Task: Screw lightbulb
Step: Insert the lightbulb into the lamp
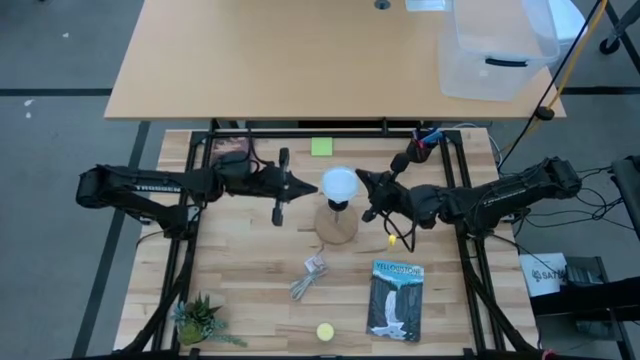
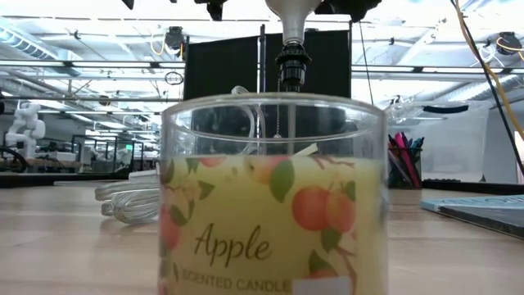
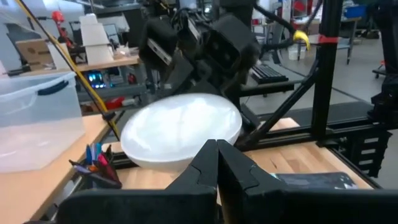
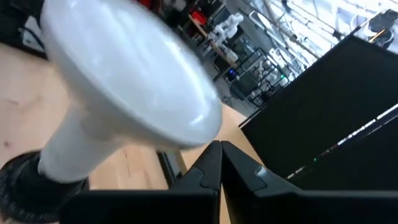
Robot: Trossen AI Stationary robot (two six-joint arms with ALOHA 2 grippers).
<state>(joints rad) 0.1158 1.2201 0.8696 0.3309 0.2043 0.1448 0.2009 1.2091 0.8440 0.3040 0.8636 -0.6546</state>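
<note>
Lightbulb (image 1: 339, 184) between both closed jaws

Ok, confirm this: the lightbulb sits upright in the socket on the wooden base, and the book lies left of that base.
Wrong on one point. The high view shows the book to the right of the wooden base, nearer the right arm. The lightbulb does sit upright in the socket.

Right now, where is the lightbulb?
In the high view the lightbulb stands mid-table in the wooden base, between the left gripper and the right gripper.
</note>
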